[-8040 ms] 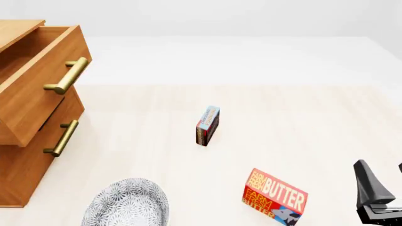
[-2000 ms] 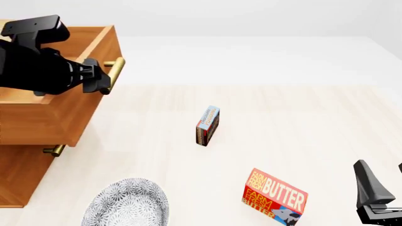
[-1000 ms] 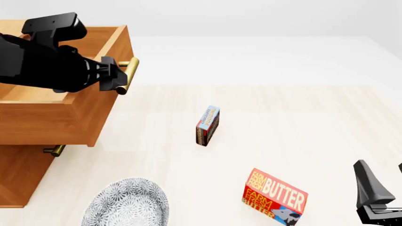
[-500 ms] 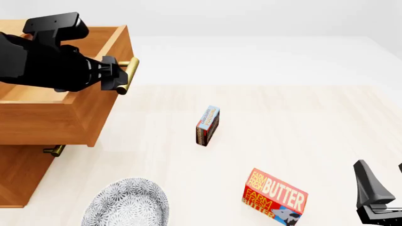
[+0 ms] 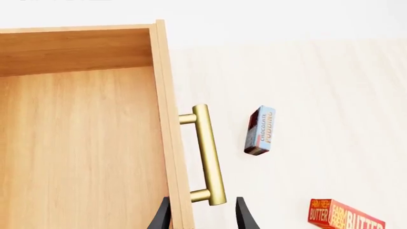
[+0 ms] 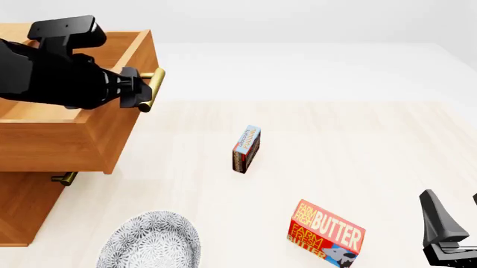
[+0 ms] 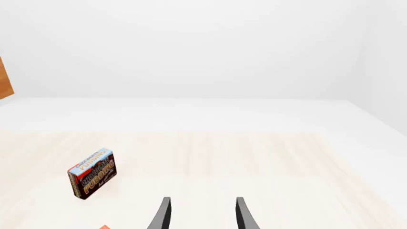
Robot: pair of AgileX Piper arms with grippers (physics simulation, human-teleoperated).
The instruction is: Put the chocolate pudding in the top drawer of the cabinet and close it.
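**Drawer pulled out, pudding still waiting on the table**

Comparing the front view with the earlier pictures, the main change is the top drawer: eight seconds ago it stood only partly out of the cabinet, and it now projects far forward, its floor laid bare in the left wrist view. Over the last second it has hardly moved, so the pull looks finished.

The left gripper sits at the drawer's brass handle. In the left wrist view its two fingers stand apart, one on each side of the handle's near end and the drawer front, with a gap showing at the handle; they look released or loosely around it, not clamped.

The chocolate pudding has not shifted. It stands on edge on the table, well apart from the drawer, at roughly 4 o'clock from the handle in the front view. The butter box lies at about 5 o'clock from the pudding, and a patterned plate at about 7 o'clock.

The right gripper waits near the table's right edge, fingers spread and holding nothing, pudding ahead in its view.

By my reading, the opening step is done; picking up the pudding comes next, then closing.
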